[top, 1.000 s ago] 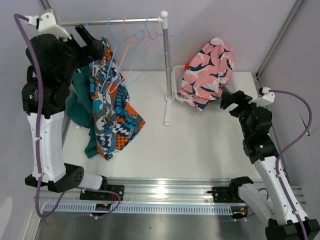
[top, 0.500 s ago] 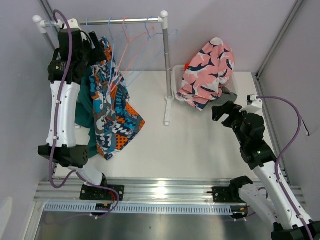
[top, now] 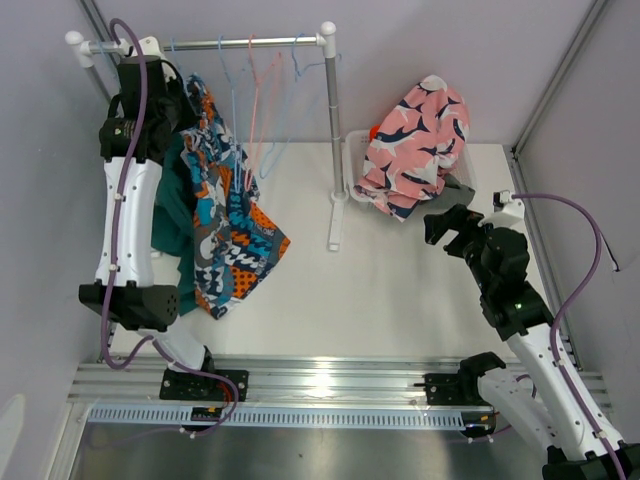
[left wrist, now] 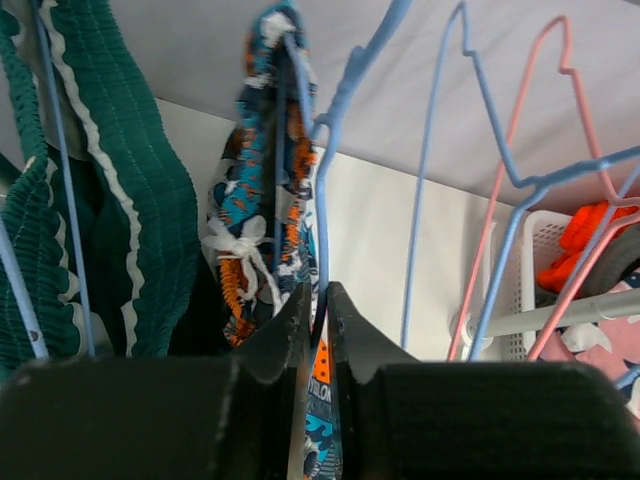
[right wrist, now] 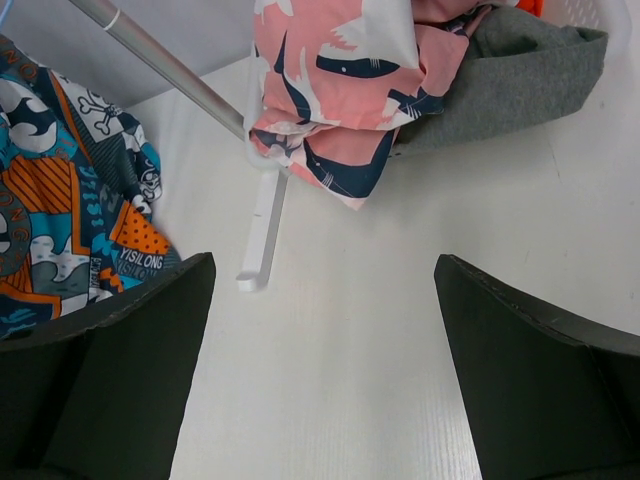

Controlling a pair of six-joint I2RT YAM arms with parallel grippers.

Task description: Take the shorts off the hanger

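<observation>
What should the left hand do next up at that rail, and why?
Probably lift the blue hanger off the rail: the left hand looks closed on its wire, the printed shorts hang against it, and the open right hand hovers well apart.

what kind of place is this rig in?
Probably a lab test cell staged as a closet corner: a small clothes rack with wire hangers, a white basket of shorts, on a white table with an aluminium mounting rail.

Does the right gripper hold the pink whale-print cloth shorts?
No, the right gripper is wide open over the white table, apart from the pink whale-print shorts.
</observation>
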